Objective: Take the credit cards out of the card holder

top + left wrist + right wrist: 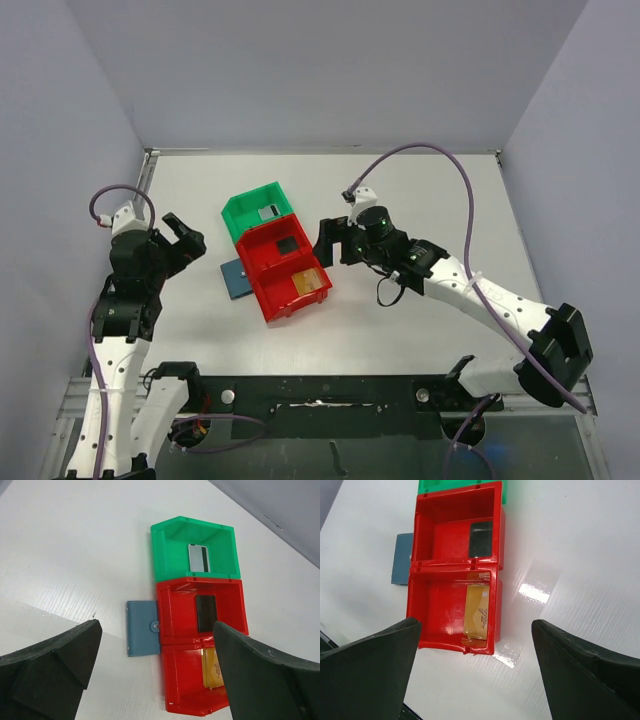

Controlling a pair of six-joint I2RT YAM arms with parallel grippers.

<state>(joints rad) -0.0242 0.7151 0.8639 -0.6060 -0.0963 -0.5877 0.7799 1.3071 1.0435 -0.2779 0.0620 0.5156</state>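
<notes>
- Both of my hands hung above the white table, jaws wide apart and holding nothing: my left hand (186,238) to the left of the bins, my right hand (331,243) to their right.
- The flat light-blue folded card holder (142,628) lay on the table against the left outer wall of the red plastic bins (166,611), its small snap tab (154,626) touching that wall.
- It lay between my left hand and the bins, so my left hand was the nearer one. My right hand would have had to reach across the red bins.
- Its long axis ran parallel to the row of bins, with the tab edge turned away from my left hand.
- Three cards lay outside it:
  - a pale grey striped card (198,558) in the green plastic bin (165,555);
  - a dark grey card (206,613) in the far red compartment;
  - a translucent amber card (478,612) in the near red one.
- The left wrist view showed the whole holder, apparently closed. The right wrist view caught most of it behind the red wall, but showed the amber card's print best.
- I could not tell whether any card remained inside. If none did, I judged the task finished.
</notes>
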